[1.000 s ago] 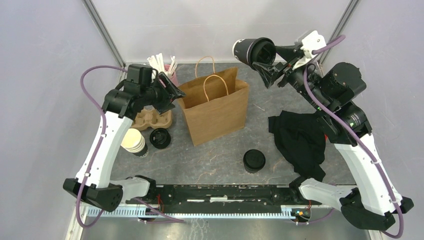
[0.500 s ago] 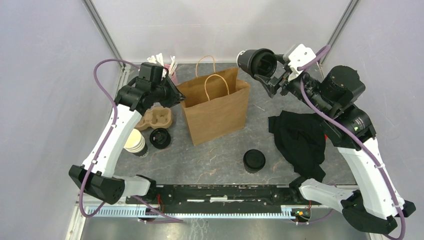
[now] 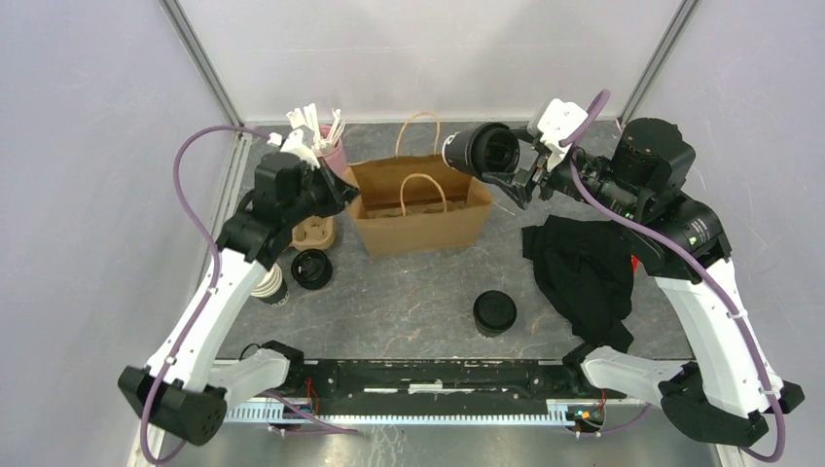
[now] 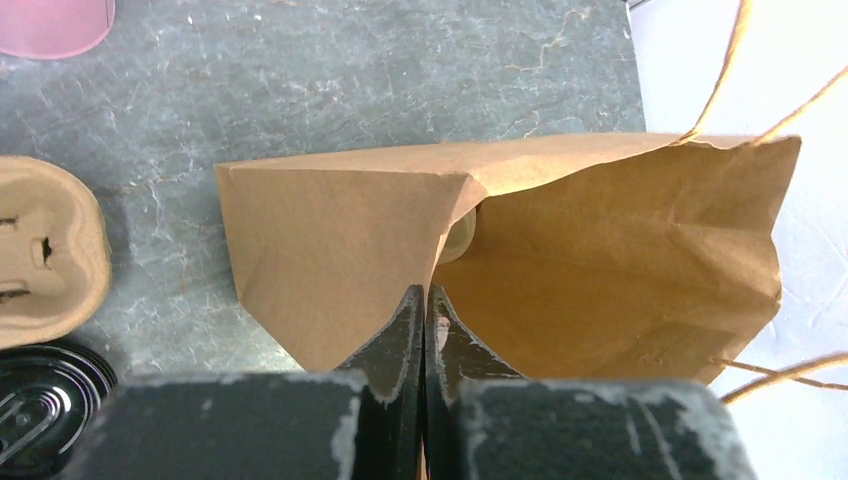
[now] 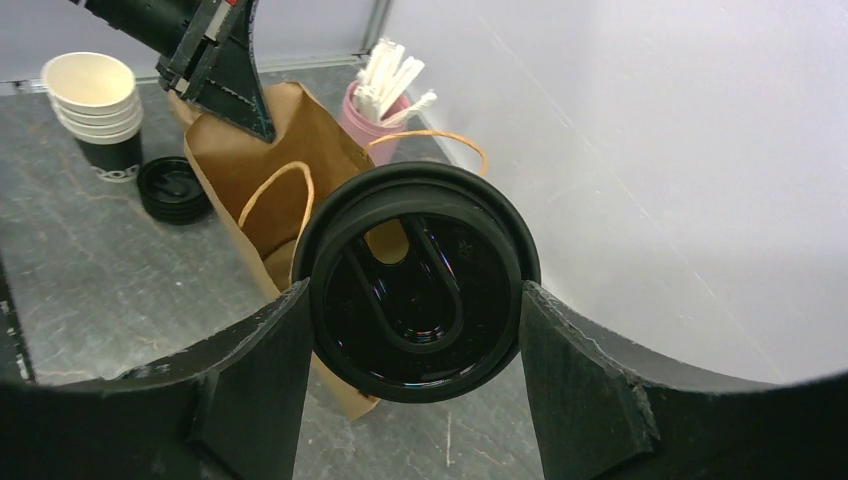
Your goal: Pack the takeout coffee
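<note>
My right gripper (image 3: 508, 161) is shut on a takeout coffee (image 3: 472, 149), a dark cup held on its side in the air just over the right end of the brown paper bag (image 3: 428, 219). Its black lid (image 5: 420, 290) fills the right wrist view between the fingers (image 5: 270, 370). My left gripper (image 3: 340, 191) is shut on the bag's left rim, and the fingertips (image 4: 412, 310) pinch the paper edge of the bag (image 4: 620, 260). The bag's mouth stands open. A second lidded takeout coffee (image 3: 494, 312) stands on the table in front of the bag.
Left of the bag lie a cardboard cup carrier (image 3: 315, 232), loose black lids (image 3: 311, 268) and a stack of unlidded cups (image 3: 268, 284). A pink cup of white sticks (image 3: 329, 136) stands behind. A black cloth (image 3: 584, 272) lies at the right. Walls close the back.
The left gripper shut on the bag's left rim. The right arm carried the cup left and down, closer over the bag.
</note>
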Motion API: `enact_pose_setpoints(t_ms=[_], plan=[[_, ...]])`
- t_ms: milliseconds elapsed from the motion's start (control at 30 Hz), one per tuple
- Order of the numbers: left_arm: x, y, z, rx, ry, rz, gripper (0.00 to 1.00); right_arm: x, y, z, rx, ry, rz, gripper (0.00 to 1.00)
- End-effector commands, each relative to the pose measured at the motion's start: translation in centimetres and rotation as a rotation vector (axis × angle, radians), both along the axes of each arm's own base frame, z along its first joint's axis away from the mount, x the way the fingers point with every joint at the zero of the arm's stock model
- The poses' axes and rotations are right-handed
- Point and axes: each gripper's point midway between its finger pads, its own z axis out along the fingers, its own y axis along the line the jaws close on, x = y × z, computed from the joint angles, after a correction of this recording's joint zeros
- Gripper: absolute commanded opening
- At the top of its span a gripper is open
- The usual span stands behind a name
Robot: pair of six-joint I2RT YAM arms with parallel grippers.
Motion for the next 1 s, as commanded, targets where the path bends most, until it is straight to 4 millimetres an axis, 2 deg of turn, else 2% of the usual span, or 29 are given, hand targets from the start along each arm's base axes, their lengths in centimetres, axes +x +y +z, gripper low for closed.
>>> enact_pose_setpoints(t_ms=[0, 133, 467, 600, 867, 967], plan=[[-0.2, 0.1, 3.0, 0.016, -0.267, -0.062, 0.02, -2.0, 1.0, 1.0, 0.019, 0.008, 0.109, 0.21], [-0.9, 0.2, 1.9, 0.005, -0.276, -0.068, 0.02, -3.1, 2.1, -0.2, 0.006, 0.06, 0.186, 0.19], [-2.0, 0.0, 1.0, -0.027, -0.273, -0.088, 0.02, -4.5, 3.7, -4.4, -0.054, 0.153, 0.244, 0.18], [-2.4, -0.3, 1.2, -0.048, -0.297, -0.106, 0.02, -4.3, 4.1, -6.0, -0.105, 0.175, 0.232, 0.18], [-3.4, -0.5, 2.4, -0.089, -0.415, -0.138, 0.02, -5.3, 7.5, -8.8, -0.264, 0.2, 0.266, 0.17], [-3.9, -0.3, 2.0, -0.089, -0.461, -0.143, 0.02, -5.2, 8.3, -9.4, -0.321, 0.178, 0.226, 0.17]])
